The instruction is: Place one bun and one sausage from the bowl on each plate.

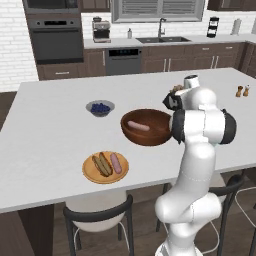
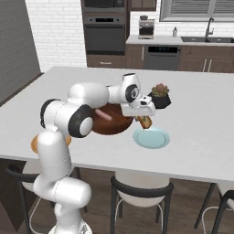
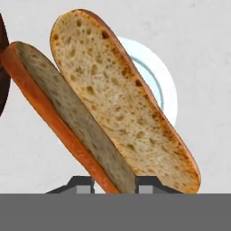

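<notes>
The claw [image 2: 145,119] is holding a bun [image 3: 113,108] over the blue plate [image 2: 151,137].
The arm is reaching out across the white table [image 1: 45,135], past the bowl [image 1: 146,127].

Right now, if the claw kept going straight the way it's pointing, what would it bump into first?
Probably the pale blue plate. The claw, gripping a bun, points down at it, and the bun would likely touch first, though depth is hard to judge.

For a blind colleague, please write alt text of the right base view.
The white arm holds a bun in its gripper just above the blue plate on the grey counter. Behind the arm sits the wooden bowl with a sausage inside, and a potted plant stands farther back.
</notes>
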You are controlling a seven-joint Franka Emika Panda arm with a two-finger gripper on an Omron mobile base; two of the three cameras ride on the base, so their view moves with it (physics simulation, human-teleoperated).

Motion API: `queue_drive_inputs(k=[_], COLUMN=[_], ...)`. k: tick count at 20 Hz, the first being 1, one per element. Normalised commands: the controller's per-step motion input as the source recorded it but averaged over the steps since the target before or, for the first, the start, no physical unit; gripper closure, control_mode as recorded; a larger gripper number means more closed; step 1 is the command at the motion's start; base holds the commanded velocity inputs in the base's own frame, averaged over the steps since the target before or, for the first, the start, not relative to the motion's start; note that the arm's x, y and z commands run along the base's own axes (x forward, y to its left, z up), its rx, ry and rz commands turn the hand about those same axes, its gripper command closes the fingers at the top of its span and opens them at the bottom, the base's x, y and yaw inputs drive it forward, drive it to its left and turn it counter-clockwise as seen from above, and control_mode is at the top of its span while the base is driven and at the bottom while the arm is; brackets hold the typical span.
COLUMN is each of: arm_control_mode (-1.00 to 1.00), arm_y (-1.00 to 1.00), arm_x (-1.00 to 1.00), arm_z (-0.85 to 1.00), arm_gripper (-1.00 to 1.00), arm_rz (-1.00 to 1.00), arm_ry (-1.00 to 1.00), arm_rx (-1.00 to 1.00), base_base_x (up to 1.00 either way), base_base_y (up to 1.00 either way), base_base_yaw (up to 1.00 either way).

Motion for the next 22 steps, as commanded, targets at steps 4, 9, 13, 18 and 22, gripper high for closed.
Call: queue_drive_inputs(k=[4, 9, 13, 18, 22], arm_control_mode=[-1.00, -1.00, -1.00, -1.00, -1.00], arm_y=[-0.38, -0.25, -0.13, -0.11, -0.15], arm_x=[0.03, 0.01, 0.15, 0.30, 0.25], arm_z=[-0.23, -0.55, -0.58, -0.43, -0.22], arm_gripper=[1.00, 1.00, 1.00, -1.00, -1.00], arm_rz=[0.00, 0.00, 0.00, 0.00, 0.00], arm_ry=[0.01, 0.05, 0.03, 0.01, 0.00], arm_rx=[0.00, 0.00, 0.00, 0.00, 0.00], base_base_x=[0.00, 0.00, 0.00, 0.00, 0.00], base_base_y=[0.00, 0.00, 0.00, 0.00, 0.00], base_base_yaw=[0.00, 0.00, 0.00, 0.00, 0.00])
